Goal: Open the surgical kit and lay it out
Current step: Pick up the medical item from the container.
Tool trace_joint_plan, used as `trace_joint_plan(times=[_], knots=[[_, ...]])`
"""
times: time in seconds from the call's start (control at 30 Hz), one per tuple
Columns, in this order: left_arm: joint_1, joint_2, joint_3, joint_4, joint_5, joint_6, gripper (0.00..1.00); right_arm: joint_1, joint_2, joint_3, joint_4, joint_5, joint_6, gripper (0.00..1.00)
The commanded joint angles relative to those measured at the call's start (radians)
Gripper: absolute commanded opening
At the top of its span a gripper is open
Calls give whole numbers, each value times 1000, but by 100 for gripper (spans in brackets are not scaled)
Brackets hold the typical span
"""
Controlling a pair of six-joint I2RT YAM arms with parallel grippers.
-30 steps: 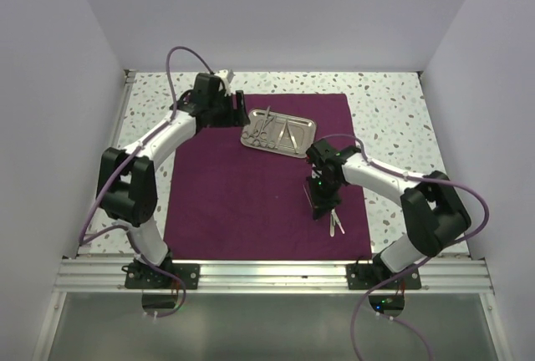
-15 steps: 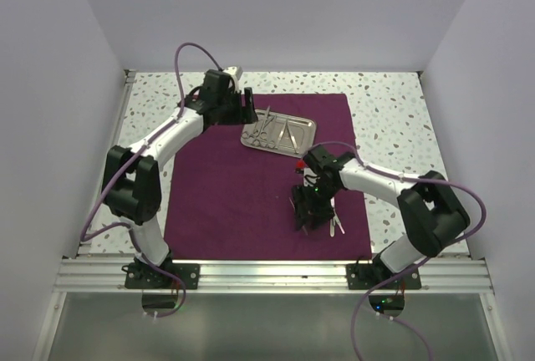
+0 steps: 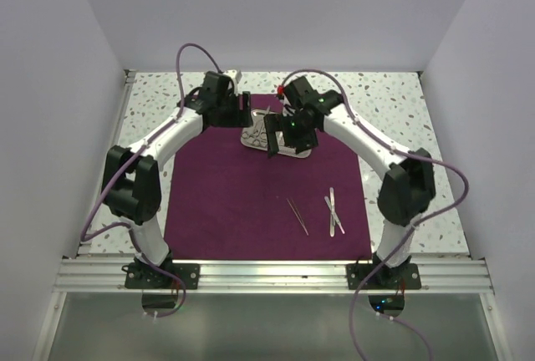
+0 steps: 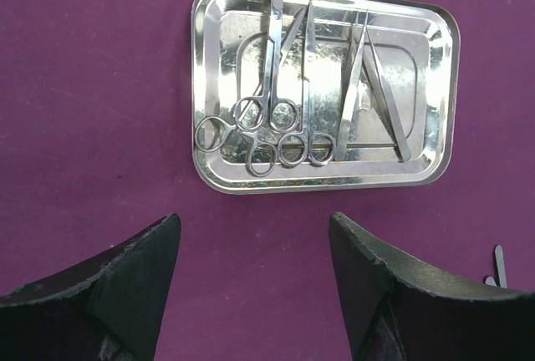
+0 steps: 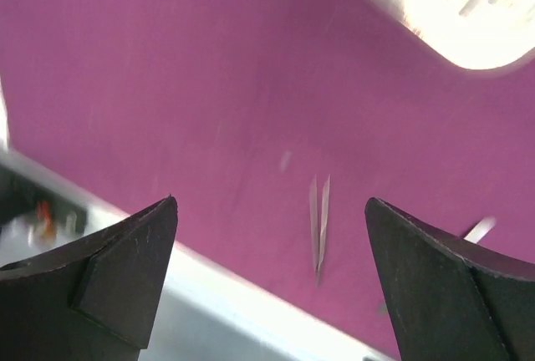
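Both arms are up at the far side of the table (image 3: 393, 102) and the cloth (image 3: 242, 194) lies flat and spread out – a dark purple rectangle covering the middle. The tray (image 4: 322, 184) sits on the far part of the cloth, about midway across, shiny and rectangular. From the left wrist you see straight down into it: ring-handled scissors (image 4: 267, 119) bunched on one side with their loops overlapping, one tip poking out over the rim, and thin straight tools (image 4: 368, 85) leaning together in a narrow A beside them. The left gripper (image 4: 252, 227) hangs over bare cloth just beside the tray, fingers apart, nothing between them. The right gripper (image 3: 280, 131) is over the tray in the top view, hiding much of it – its fingers (image 5: 125, 269) are spread wide and they grip nothing. Its wrist picture is blurred, with purple cloth and thin tweezers between the fingers and a bright corner of the tray at the upper edge. Down at the near right of the cloth three pieces lie out on their own: two flat handles crossing, and thin tweezers (image 3: 298, 216) to their left, angled, close by but not touching. All are well apart from the tray and from either gripper.
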Motion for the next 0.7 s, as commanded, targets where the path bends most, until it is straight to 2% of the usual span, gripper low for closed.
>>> trace_joint_plan(times=[0.0,0.2,0.23,0.33,0.53,0.67], knots=[[20,-29,3,-4,6,52,75,-56,182,186,-93,138,-14,98],[65,-29,-19,-1,38,79,75,-145,501,583,-214,238,-42,91],[71,-29,-20,1,43,83,75,-151,539,676,-226,256,-48,88],[100,-25,-27,5,72,83,75,-171,657,819,-271,287,-77,79],[119,21,-14,19,124,55,75,-194,720,840,-251,273,-66,64],[122,75,28,4,127,57,75,-193,733,837,-243,271,-70,62]])
